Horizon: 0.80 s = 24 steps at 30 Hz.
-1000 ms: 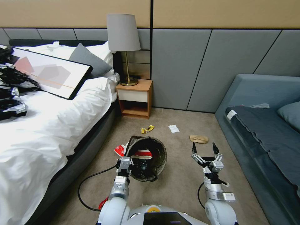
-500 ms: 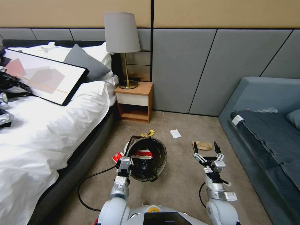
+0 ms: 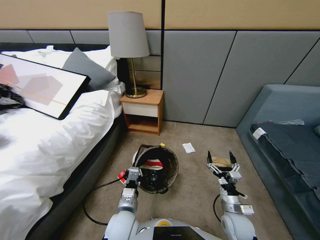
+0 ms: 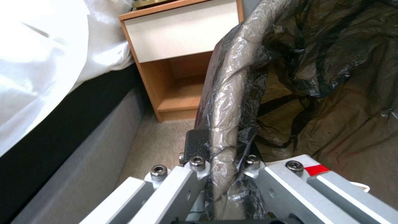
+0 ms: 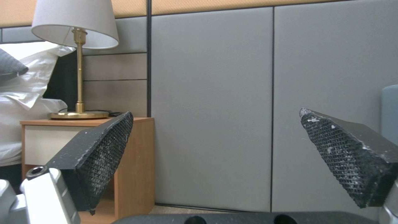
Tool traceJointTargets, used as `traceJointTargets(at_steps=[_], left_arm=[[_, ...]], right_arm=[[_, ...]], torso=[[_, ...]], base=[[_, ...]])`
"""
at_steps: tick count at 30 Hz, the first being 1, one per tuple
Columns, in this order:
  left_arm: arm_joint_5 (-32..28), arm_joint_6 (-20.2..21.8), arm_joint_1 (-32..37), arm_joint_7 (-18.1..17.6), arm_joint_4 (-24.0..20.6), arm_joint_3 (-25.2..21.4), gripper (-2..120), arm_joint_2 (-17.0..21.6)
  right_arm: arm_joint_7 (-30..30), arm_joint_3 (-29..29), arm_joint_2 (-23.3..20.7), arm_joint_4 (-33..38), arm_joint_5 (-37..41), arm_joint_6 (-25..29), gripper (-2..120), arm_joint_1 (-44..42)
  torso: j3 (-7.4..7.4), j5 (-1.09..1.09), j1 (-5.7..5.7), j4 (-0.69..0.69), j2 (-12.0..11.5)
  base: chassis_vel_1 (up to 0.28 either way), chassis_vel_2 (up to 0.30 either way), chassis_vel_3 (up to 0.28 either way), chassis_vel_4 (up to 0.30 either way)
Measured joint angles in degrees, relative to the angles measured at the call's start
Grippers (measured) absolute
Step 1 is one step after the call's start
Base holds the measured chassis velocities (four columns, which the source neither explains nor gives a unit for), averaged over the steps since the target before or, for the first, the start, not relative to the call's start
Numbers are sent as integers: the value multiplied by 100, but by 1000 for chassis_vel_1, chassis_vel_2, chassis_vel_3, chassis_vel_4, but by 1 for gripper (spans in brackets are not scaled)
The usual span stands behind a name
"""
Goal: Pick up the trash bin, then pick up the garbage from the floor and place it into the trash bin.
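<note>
- Camera shift: against the earlier head views the whole scene has slid; the lamp, nightstand and sofa sit differently in frame, and less of the black bag heap at the bed's left edge is included.
- Left claw: held clamped on the left rim of the trash bin, as in the earlier frames; the bin is carried above the carpet beside the bed.
- Bin contents: a red-and-white packet is seen inside the black liner.
- Right claw: spread wide and empty, held above the carpet; the brown paper bag is now framed between its fingertips, where earlier it lay beyond them.
- Floor litter: a white paper scrap lies between bin and wall; a yellow wrapper is now mostly hidden behind the bin's far rim; a red packet lies by the bin's left side.
- Left wrist view: the liner-wrapped rim is seen pinched between the fingers, a contact not resolved from the head.
- Right wrist view: the textured pads are shown well apart with nothing between them, wall panels behind.
</note>
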Motion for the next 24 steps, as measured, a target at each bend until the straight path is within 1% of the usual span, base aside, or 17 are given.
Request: traceJointTargets(at_steps=[2, 8, 12, 24], left_arm=[[1, 0, -2, 0, 3, 1, 0, -8], [7, -1, -5, 1, 9, 4, 0, -18], [7, -1, -6, 2, 15, 4, 0, -19], [12, -1, 1, 5, 16, 4, 0, -23]], right_arm=[[-1, 1, 2, -20, -2, 5, 100, 14], [-22, 5, 13, -48, -2, 23, 100, 52], [-142, 34, 18, -96, 29, 118, 100, 91], [-271, 139, 7, -148, 30, 204, 100, 165]], torso=[[0, 3, 0, 0, 0], [0, 1, 1, 0, 0], [1, 1, 1, 0, 0], [0, 1, 1, 0, 0]], base=[[-118, 128, 117, -138], [-123, 115, 119, -126], [-81, 85, 77, -69], [-4, 4, 4, -5]])
